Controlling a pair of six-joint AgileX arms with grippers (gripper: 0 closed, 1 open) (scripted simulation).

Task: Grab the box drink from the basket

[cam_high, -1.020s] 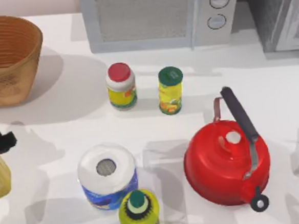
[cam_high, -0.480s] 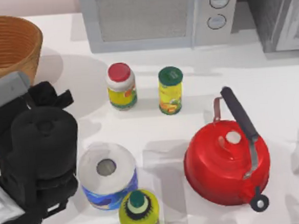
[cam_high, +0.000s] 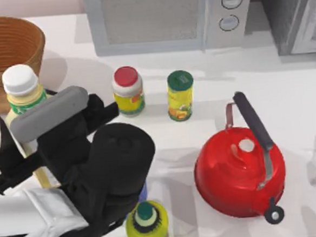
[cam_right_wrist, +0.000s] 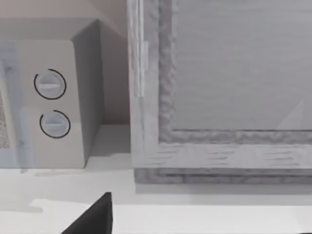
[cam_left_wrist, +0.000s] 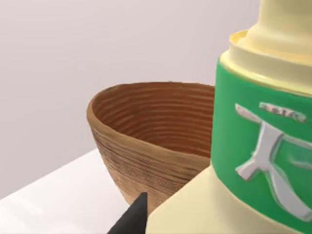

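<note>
The basket sits at the table's far left corner. Just in front of it, outside the rim, the left gripper has its fingers clenched on the drink, held upright by the body with the white cap above. The drink looks light and fairly stiff, likely smooth-sided, so a mid-body hold below the green band seems the safest place; squeezing hard could dent it.

Around it, from largest: the microwave at the back, the red kettle to the right, a yellow bottle at the near edge under the arm, then the jar and can mid-table. The jar stands nearest the drink's path rightward. Whether the right gripper is open or closed cannot be told.
</note>
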